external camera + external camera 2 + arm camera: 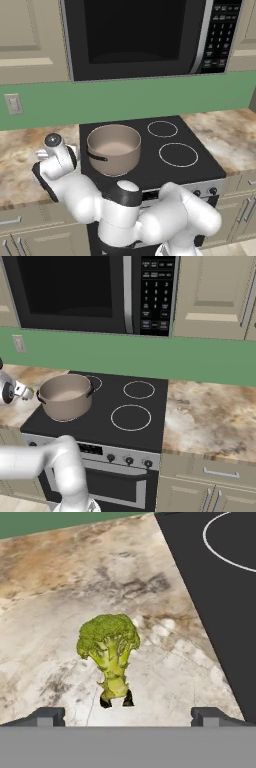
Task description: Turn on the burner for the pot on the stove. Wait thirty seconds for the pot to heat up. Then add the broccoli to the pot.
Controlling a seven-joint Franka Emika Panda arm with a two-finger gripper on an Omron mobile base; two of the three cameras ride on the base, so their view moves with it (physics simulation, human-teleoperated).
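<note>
Green broccoli [110, 652]; beige-tan pot [114, 149]

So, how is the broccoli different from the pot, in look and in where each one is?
The broccoli is green with a pale stem; the pot is matte beige-tan with dark handles. The broccoli lies on the marbled counter beside the stove; the pot stands upright on the stove's black glass top. The broccoli is solid and lumpy; the pot is round and open-topped. Neither is held: the gripper is open above the broccoli.

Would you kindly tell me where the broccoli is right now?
In the hand view the broccoli lies on the marble counter, left of the stove, between the open gripper fingertips and untouched.
</note>
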